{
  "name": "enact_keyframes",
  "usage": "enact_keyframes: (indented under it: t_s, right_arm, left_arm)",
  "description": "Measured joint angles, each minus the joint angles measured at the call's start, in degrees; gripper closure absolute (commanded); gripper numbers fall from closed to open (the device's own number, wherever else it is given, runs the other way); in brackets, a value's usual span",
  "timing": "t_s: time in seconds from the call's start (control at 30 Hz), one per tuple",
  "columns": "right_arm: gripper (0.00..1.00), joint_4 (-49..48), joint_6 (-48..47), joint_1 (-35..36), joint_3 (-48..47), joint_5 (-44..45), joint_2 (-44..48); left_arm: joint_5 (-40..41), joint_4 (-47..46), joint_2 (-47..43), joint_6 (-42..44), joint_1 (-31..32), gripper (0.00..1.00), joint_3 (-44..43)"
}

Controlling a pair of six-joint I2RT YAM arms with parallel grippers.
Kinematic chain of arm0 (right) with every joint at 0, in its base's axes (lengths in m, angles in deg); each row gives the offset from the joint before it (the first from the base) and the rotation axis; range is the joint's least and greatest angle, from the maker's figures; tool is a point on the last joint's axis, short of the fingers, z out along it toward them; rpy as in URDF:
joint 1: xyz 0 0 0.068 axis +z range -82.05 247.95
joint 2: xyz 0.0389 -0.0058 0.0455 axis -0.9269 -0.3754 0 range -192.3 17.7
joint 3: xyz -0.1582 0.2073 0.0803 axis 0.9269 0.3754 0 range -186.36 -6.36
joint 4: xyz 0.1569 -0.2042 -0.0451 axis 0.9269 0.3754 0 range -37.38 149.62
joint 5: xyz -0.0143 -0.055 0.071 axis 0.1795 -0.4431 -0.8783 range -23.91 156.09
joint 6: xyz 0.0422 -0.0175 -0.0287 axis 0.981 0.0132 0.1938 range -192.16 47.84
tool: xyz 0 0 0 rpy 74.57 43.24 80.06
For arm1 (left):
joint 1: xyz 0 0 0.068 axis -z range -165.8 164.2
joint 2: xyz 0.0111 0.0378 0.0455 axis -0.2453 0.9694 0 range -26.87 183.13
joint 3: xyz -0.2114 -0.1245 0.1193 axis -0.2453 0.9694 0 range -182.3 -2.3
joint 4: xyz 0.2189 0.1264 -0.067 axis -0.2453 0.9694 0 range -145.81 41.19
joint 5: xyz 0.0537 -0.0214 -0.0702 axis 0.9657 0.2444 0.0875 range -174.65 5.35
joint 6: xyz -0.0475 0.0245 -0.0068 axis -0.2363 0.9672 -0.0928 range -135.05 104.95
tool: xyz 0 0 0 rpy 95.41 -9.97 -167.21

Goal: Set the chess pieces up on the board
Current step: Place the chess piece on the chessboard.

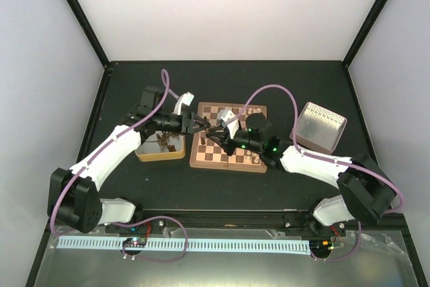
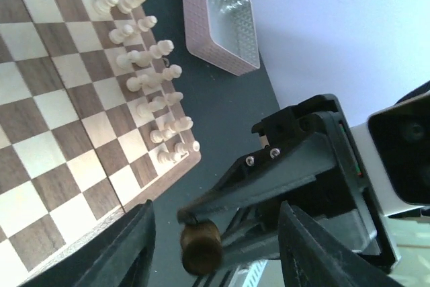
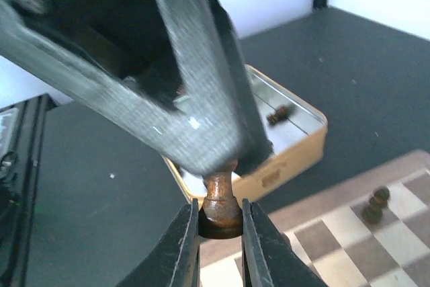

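Note:
Above the board's left edge, the two grippers meet tip to tip. My right gripper [image 3: 220,223] is shut on the base of a dark brown chess piece [image 3: 220,201]. In the left wrist view the same piece [image 2: 201,247] hangs between the wide-apart fingers of my left gripper [image 2: 215,233], which is open and clear of it. A left finger [image 3: 195,99] looms over the piece's top. The board [image 1: 228,160] carries pale chess pieces [image 2: 151,82] in two rows along one edge and a few dark ones [image 3: 375,205].
A yellowish tin [image 1: 160,155] lies left of the board, with dark pieces [image 3: 279,113] inside. A silvery perforated tray [image 1: 321,126] stands at the right. Only the right arm crosses over the board's middle.

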State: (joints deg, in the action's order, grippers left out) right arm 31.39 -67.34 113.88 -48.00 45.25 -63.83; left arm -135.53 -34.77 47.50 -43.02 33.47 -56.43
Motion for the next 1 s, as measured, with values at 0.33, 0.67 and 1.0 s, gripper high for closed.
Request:
enact_keyframes:
  t_s: [0.33,0.67,1.0]
  right_arm:
    - [0.89,-3.2,-1.3,0.0,0.0,-5.0,1.2]
    - [0.38,-2.3,4.3,-0.9,0.1,-1.9,1.5]
    - [0.37,6.6,17.9,-3.9,3.6,15.8,11.0]
  left_arm:
    - [-5.0,0.0,0.0,-0.4,0.0,0.98,0.4]
    - [-0.6,0.1,-1.0,-0.6,0.2,0.99,0.7]
    - [30.4,1.4,8.1,2.3,4.5,0.98,-10.0]
